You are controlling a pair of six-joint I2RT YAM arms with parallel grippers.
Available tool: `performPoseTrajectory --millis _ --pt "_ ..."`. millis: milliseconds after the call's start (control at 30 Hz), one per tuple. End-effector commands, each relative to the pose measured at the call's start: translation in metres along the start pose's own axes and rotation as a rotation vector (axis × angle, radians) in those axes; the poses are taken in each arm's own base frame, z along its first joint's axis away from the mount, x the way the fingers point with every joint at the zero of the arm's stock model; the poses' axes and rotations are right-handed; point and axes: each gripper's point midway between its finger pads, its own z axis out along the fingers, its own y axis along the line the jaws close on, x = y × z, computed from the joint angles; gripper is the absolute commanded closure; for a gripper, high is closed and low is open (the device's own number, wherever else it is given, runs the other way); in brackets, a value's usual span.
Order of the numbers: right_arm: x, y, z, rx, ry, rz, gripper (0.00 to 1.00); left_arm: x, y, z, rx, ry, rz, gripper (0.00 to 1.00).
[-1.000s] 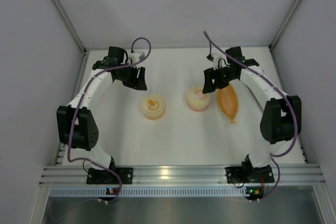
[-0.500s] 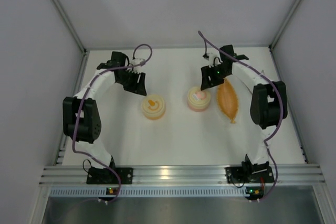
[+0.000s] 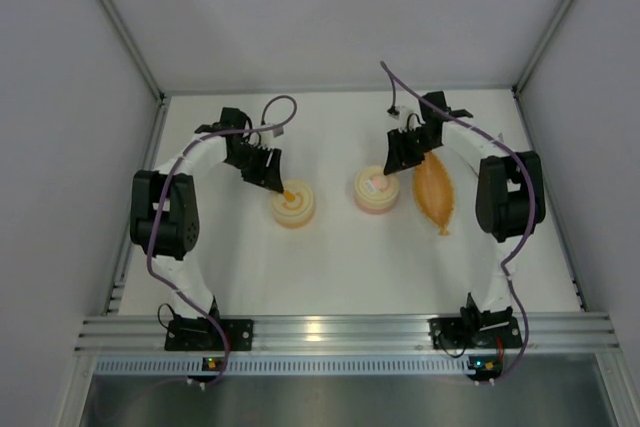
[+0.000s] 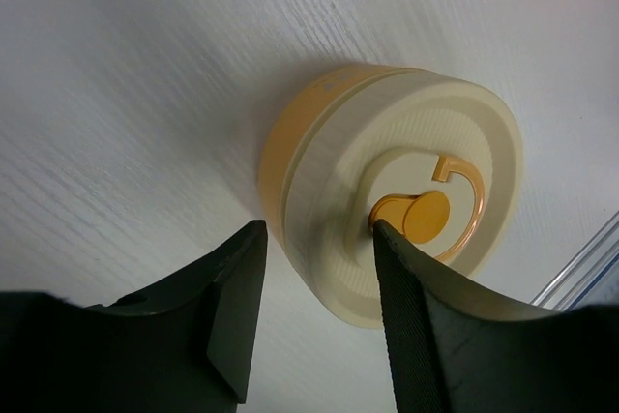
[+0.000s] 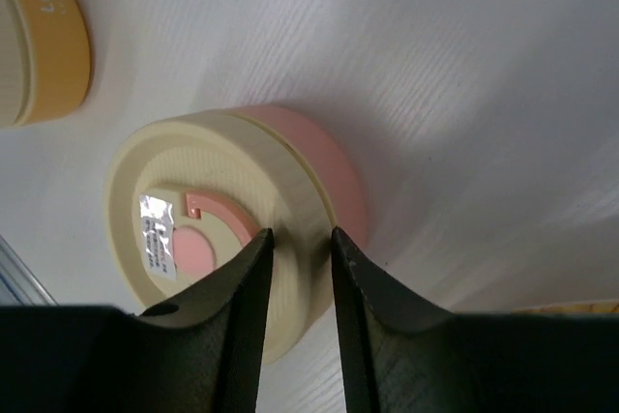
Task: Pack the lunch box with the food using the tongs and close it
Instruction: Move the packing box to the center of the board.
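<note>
The lunch box (image 3: 377, 190) stands at mid-table, its cream lid (image 5: 218, 157) with a pink mark seated on the pink body (image 5: 324, 157). My right gripper (image 3: 400, 160) is at its back right edge. In the right wrist view the right gripper (image 5: 298, 236) has its jaws drawn to a narrow gap, pinching the lid's rim. The pointed orange bag of food (image 3: 436, 195) lies just right of the lunch box. My left gripper (image 3: 272, 179) is open. The tongs are partly hidden under my right arm.
A second cream container with a yellow body and orange lid mark (image 3: 293, 206) stands left of the lunch box. The left gripper (image 4: 319, 229) straddles its rim (image 4: 387, 171), one finger by the orange mark, one outside. Grey walls close in three sides.
The left gripper has moved down onto the yellow container's near-left edge. The right gripper's jaws have narrowed onto the lunch box lid's rim.
</note>
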Motion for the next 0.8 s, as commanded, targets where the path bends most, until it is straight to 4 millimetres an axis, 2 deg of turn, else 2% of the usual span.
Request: performPoseTrajectory --millis 0,100,133,233,367,533,567,633,667,767 --pt "0.016 0.007 0.012 -0.06 0.008 0.02 0.7 -0.006 -0.001 0.004 0.041 -0.023 0.047 0.49" --pt "0.024 0.014 0.016 -0.086 0.014 0.025 0.74 0.0 -0.004 0.012 0.077 -0.003 0.038 0.55" --pt "0.026 0.018 0.017 -0.097 0.015 0.023 0.74 0.002 -0.005 0.014 0.087 0.005 0.047 0.61" --pt "0.035 0.025 0.02 -0.123 0.016 0.026 0.76 0.013 -0.009 0.02 0.103 0.032 0.056 0.69" --pt "0.051 0.038 0.022 -0.155 0.034 0.004 0.82 0.025 -0.018 0.022 0.142 0.045 0.056 0.78" --pt "0.066 0.052 0.022 -0.2 0.039 -0.038 0.84 0.05 -0.034 0.025 0.189 0.08 0.088 0.84" --pt "0.071 0.055 0.02 -0.207 0.042 -0.046 0.85 0.062 -0.037 0.027 0.197 0.103 0.083 0.85" --pt "0.076 0.062 0.02 -0.221 0.051 -0.089 0.86 0.07 -0.045 0.027 0.201 0.113 0.118 0.87" --pt "0.084 0.064 0.02 -0.226 0.069 -0.107 0.87 0.082 -0.049 0.028 0.205 0.137 0.12 0.88" --pt "0.096 0.073 0.024 -0.234 0.102 -0.15 0.87 0.092 -0.053 0.026 0.199 0.146 0.156 0.88"
